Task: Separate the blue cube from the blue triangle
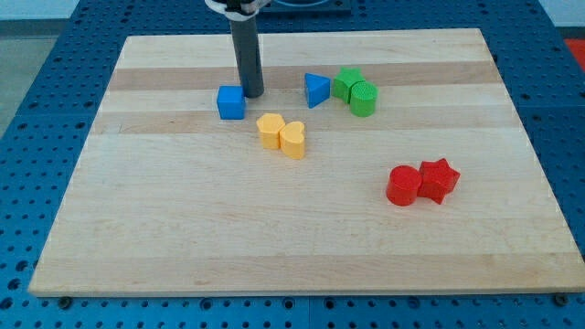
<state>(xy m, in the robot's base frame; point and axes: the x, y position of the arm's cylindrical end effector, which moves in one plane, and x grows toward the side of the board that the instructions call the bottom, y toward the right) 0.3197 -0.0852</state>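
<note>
In the upper middle of the frame, the end effector, a bare rod that holds nothing, is set with its tip (253,94) just right of the blue cube (231,102), between it and the blue triangle (316,90), presumably so the cube can be driven leftward across the worktop (274,238).

A pale wooden board (302,238) carries all the blocks. A blue cube (231,102) sits near the view's top, with my tip (253,94) just beside it on its right. Further right lie a blue triangle (316,90) and two green blocks (355,90). Two yellow blocks (281,134) touch near the middle. Two red blocks (421,183) touch at the view's lower right.
</note>
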